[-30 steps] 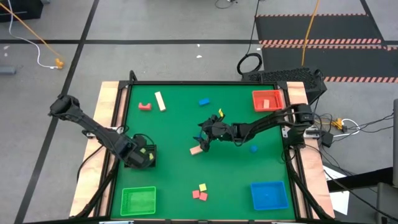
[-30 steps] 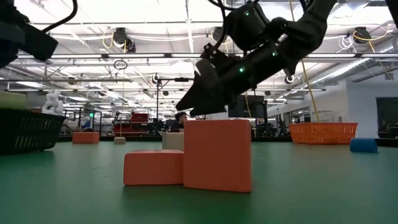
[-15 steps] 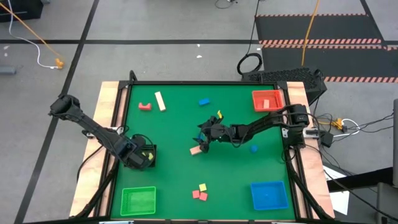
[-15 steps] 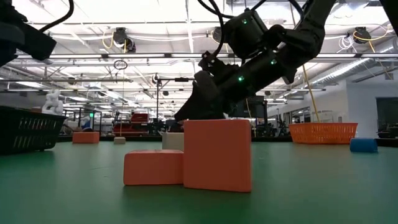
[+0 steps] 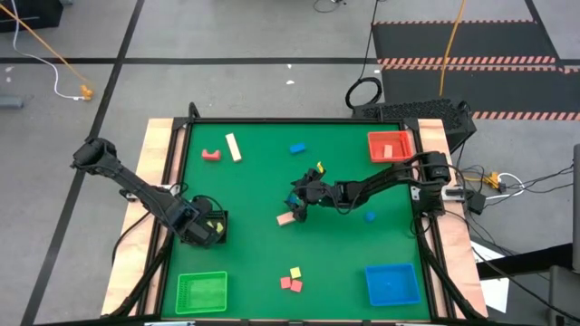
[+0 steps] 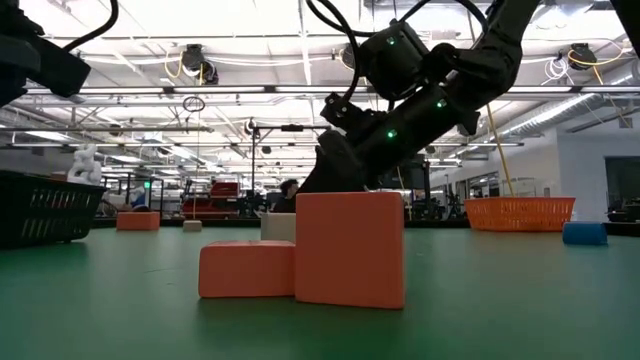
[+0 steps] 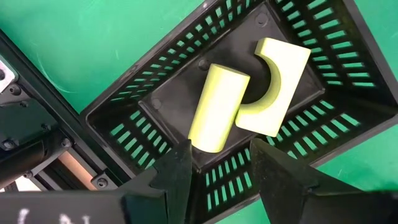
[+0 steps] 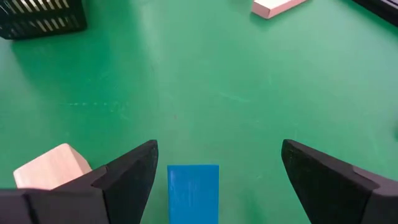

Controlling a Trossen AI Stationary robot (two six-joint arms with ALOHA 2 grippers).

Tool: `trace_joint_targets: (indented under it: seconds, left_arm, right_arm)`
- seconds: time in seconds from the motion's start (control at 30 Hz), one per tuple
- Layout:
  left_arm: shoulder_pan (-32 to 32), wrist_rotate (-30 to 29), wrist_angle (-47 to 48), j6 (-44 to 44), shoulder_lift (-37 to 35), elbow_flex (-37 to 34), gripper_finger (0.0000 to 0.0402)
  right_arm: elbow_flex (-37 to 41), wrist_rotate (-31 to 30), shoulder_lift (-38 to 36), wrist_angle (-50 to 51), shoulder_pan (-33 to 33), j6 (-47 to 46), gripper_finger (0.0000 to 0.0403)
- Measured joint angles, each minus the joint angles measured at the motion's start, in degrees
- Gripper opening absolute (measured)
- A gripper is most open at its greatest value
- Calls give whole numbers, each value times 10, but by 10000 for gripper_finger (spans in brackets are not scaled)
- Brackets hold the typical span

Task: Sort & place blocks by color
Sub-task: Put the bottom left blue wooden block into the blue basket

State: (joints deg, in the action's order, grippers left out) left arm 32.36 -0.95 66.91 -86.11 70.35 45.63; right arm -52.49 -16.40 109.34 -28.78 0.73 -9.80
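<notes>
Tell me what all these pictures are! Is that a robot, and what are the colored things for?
Yes, it is a robot with two dark arms at a green table. One picture looks down from above, one looks level across the table, and two come from little cameras on the arms' wrists.

Small toy blocks lie scattered on the table, with a red tray, a blue tray and a green tray at the corners. The robot sorts the blocks by color.

The left claw hangs over a black basket holding two yellow blocks. It holds nothing.

The right claw is wide open in the middle of the table, with a blue block between its fingers, not yet gripped. A pale wooden block sits beside it.
</notes>
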Motion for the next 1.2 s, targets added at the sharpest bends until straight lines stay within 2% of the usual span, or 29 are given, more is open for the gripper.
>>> trace_joint_targets:
  seconds: [0.27,0.5,0.8,0.93,1.03,1.17,1.2]
  left_arm:
    - [0,0,0,0,0,0,165]
    - [0,0,-1,1,0,0,161]
    - [0,0,0,3,0,0,165]
    - [-2,0,0,0,0,0,166]
    - [-9,-1,-10,-2,0,0,166]
    - [-18,-4,-10,8,0,15,166]
    - [-19,-10,-10,12,0,22,166]
  right_arm:
    - [0,1,1,8,1,-16,331]
    - [0,1,51,-33,1,-44,331]
    - [0,-1,67,-47,0,-42,318]
    - [0,-3,68,-47,0,-49,270]
    - [0,-3,68,-49,-1,-72,212]
    - [0,2,62,-45,-1,-87,115]
    - [0,7,61,-48,-2,-90,113]
